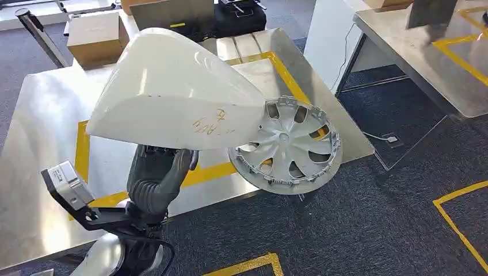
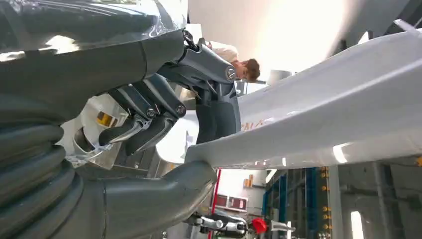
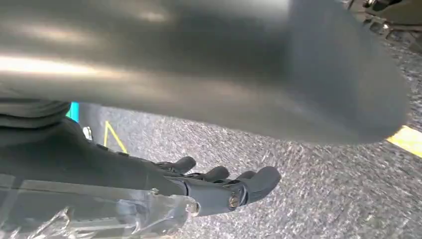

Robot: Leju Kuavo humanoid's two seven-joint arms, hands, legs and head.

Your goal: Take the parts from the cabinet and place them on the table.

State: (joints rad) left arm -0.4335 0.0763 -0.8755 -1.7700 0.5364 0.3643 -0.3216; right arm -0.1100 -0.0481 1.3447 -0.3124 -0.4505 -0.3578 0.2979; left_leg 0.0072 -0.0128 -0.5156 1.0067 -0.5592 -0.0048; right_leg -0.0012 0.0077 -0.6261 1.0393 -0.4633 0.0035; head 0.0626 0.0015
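While the left hand [image 1: 158, 178] grips the lower edge of the white body panel [image 1: 172, 92] in the centre-left of the head view, the panel sits tilted above the steel table [image 1: 46, 109], not resting on it. The left wrist view confirms the clamp: thumb below the panel edge, darker fingers [image 2: 216, 117] on top. A silver wheel cover [image 1: 286, 144] lies at centre frame, overhanging the table's near edge, with the panel's lower right corner overlapping it in the picture; whether they touch cannot be told. The right hand [image 3: 219, 186] hangs over grey carpet with fingers apart and lightly curled, holding nothing. Risk, as a judgement: the panel is large and held at one edge only, so it could pivot or slip in the grip during lowering. A swinging corner could also nudge the overhanging wheel cover off the table onto the floor.
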